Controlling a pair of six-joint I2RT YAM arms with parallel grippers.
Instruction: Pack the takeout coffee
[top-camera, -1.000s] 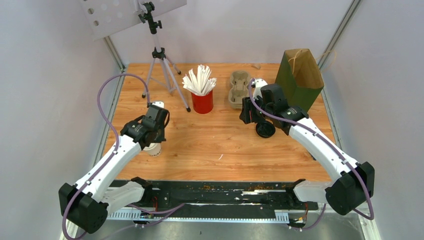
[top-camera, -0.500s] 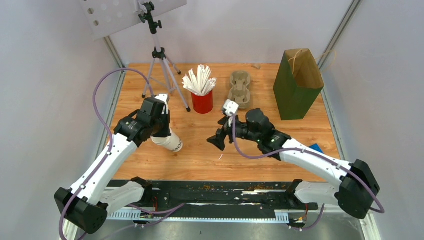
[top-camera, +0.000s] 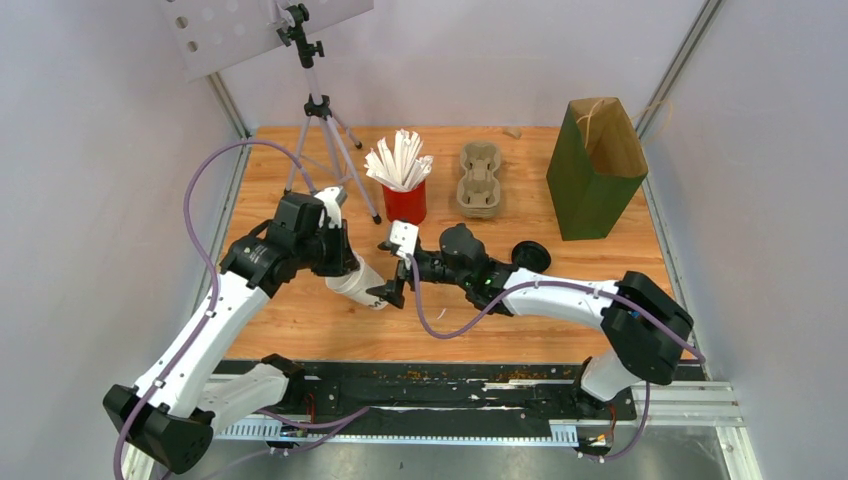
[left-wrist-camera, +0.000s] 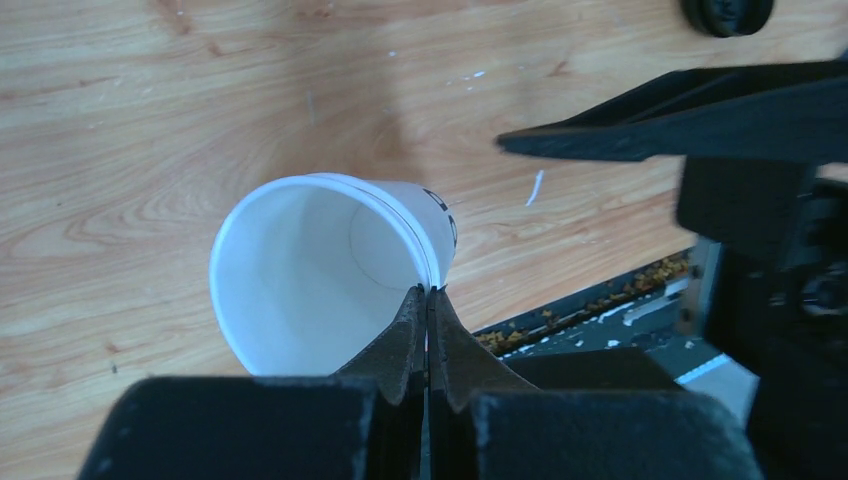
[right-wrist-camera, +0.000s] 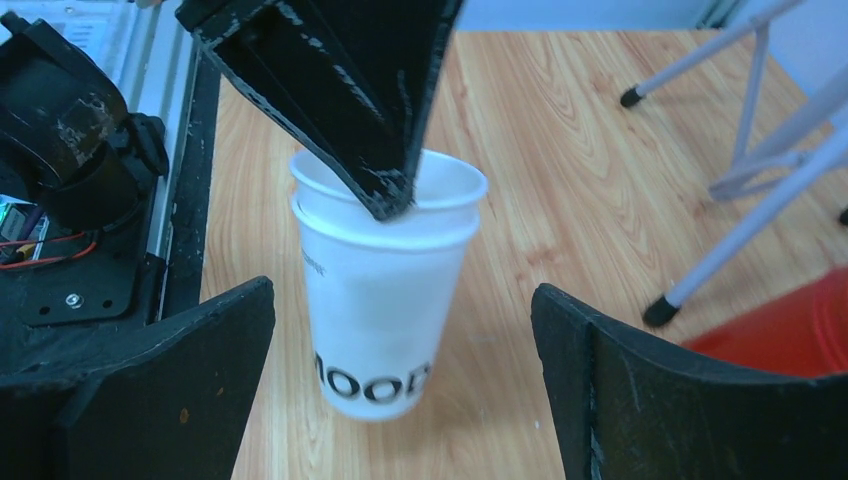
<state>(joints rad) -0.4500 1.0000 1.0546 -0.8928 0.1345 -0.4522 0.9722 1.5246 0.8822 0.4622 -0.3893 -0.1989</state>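
Takeout coffee cup (left-wrist-camera: 320, 270), rim pinched by the left tool (left-wrist-camera: 428, 295), hangs above the wooden table (top-camera: 500, 330); right tool (right-wrist-camera: 402, 290) spread.

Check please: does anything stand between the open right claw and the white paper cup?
Nothing visible does. The white paper cup faces the open gap of the right claw, with bare air between them. The left claw pinches its rim.

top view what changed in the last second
The left fingers, shut on the white cups, lifted them rightward to mid-table. The right arm swung left from the pulp tray; the open right fingers now flank the cups. The straw cup, bag and black lid stayed.
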